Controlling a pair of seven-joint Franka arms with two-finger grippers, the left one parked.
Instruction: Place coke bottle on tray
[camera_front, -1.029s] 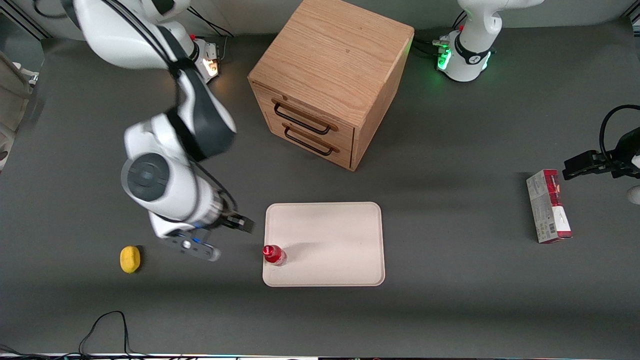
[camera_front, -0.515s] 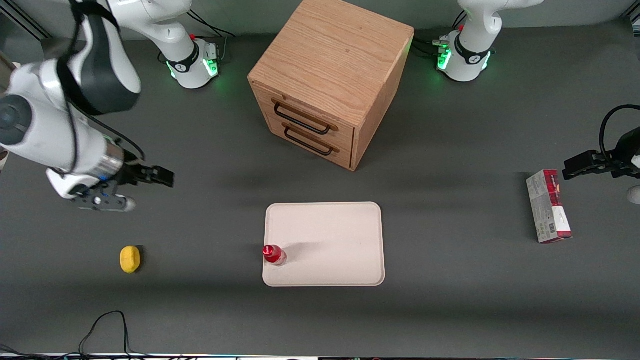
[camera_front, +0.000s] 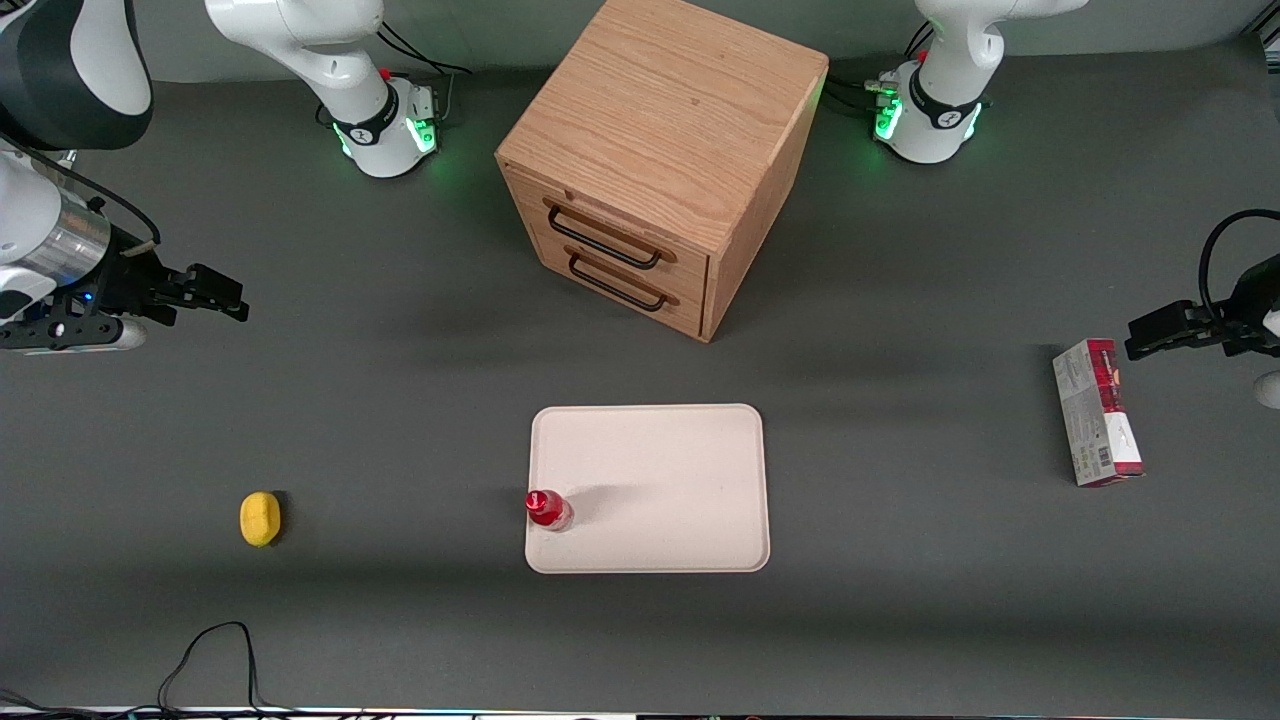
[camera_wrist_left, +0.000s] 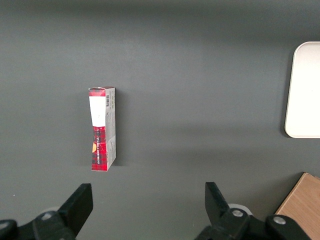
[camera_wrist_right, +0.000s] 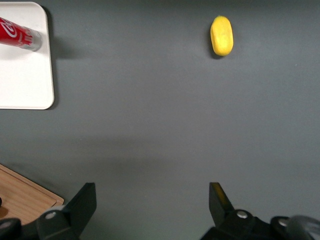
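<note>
Bottle (camera_front: 547, 508) stands upright on the tray (camera_front: 660, 470), right at its edge. Gripper (camera_front: 222, 298) hangs well away at the working arm's end, fingers spread wide and empty.

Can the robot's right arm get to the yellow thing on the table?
Probably yes. The gripper hangs open and holds nothing, toward the working arm's end of the table. The yellow object lies nearer the front camera, with only bare table between them. The coke bottle stands on the tray.
</note>
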